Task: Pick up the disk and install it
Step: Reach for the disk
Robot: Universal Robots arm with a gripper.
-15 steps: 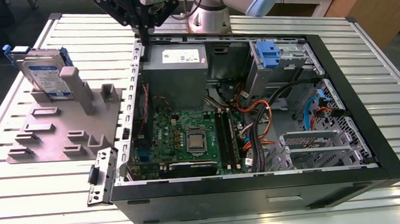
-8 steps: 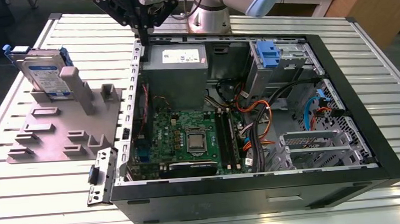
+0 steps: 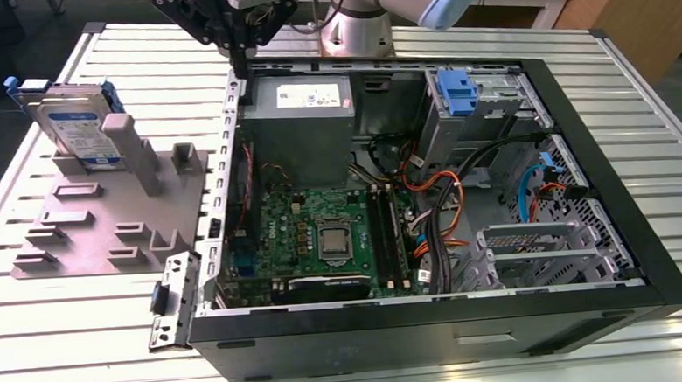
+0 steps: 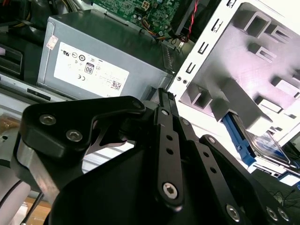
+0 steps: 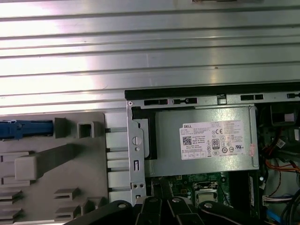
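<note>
The disk (image 3: 78, 126) stands on edge in a slot at the far end of the grey fixture plate (image 3: 98, 226), at the exterior view's left. It is silver with a white-and-blue label and a blue bracket. In the second wrist view the disk (image 4: 264, 144) shows behind the fixture's posts, and in the first wrist view its blue bracket (image 5: 23, 129) shows edge-on. My gripper (image 3: 241, 67) hangs above the far left corner of the open computer case (image 3: 573, 153), to the right of the disk and apart from it. Its black fingers (image 4: 165, 101) meet at the tips and hold nothing.
The grey power-supply box (image 3: 299, 114) with a white sticker sits in the case just below the gripper. The motherboard (image 3: 320, 236), cable bundles (image 3: 459, 202) and a drive bay with a blue latch (image 3: 458, 93) fill the case. Ribbed metal tabletop (image 3: 69, 345) lies around it.
</note>
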